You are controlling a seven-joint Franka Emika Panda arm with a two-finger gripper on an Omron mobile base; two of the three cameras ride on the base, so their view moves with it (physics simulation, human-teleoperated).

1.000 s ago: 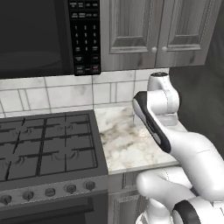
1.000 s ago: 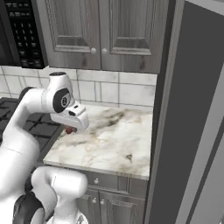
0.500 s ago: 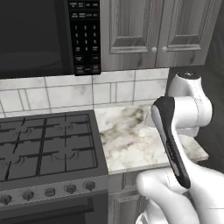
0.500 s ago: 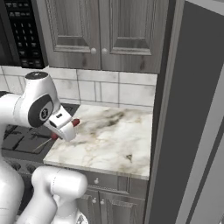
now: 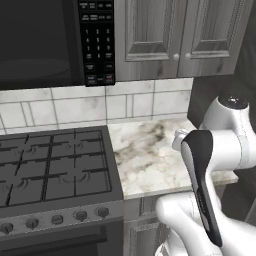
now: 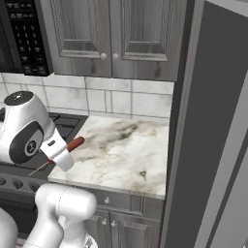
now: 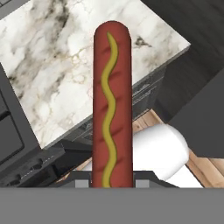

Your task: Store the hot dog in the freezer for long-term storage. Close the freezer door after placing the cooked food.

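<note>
My gripper is shut on the hot dog, a reddish-brown sausage whose thin pale stick pokes out down-left behind the hand. It hangs over the front left corner of the marble counter, beside the stove. In the hand view the hot dog, with a wavy mustard line along it, rises straight out of the gripper, above the counter edge and the floor. The grey refrigerator stands tall at the right; I cannot tell how its freezer door stands from here.
A black gas stove lies left of the counter, under the dark microwave. Grey wall cabinets hang above the counter. My own white arm fills the right of the left base view.
The arm's links have swung and the hand has rolled. The hot dog stays in the gripper, dipping slightly toward the counter's front left corner.
</note>
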